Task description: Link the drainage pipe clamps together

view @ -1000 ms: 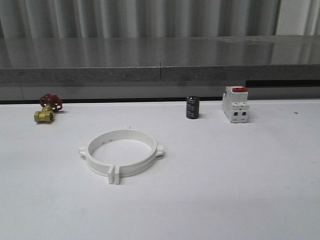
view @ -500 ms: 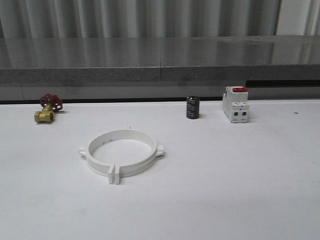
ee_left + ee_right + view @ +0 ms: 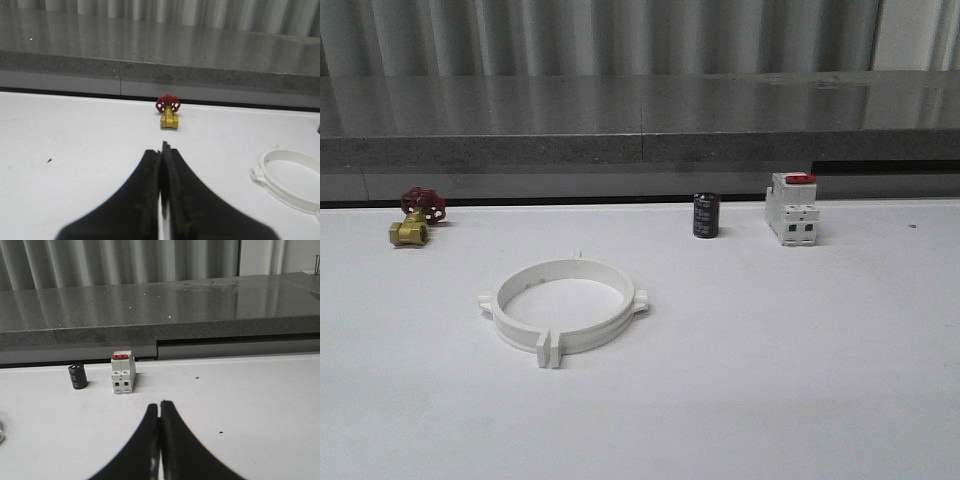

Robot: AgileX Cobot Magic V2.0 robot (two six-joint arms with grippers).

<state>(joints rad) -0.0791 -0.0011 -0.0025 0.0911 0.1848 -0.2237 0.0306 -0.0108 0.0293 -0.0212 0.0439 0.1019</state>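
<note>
Currently the drainage pipe clamps [image 3: 563, 310] are lying flat on the white table [image 3: 800, 360], left of centre in the front view, already sitting together as one closed ring. Both halves are white moulded plastic with a smooth, matte face; their flat end flanges are meeting face to face at the near side, and small tabs are sticking out at the left and right edges. A portion of the same ring is showing in the left wrist view [image 3: 292, 177].

Left gripper [image 3: 161, 165]: black fingers are pressing together, nothing between them. Right gripper [image 3: 159, 412]: likewise closed and empty.

Along the far edge of the table, a brass valve [image 3: 413, 219] with a red handwheel is standing at left, well apart from the ring; a black cylinder [image 3: 705, 215] and a white boxy breaker [image 3: 792, 208] with a red top are standing at right. Behind them a grey speckled ledge [image 3: 640, 120] is running across.
</note>
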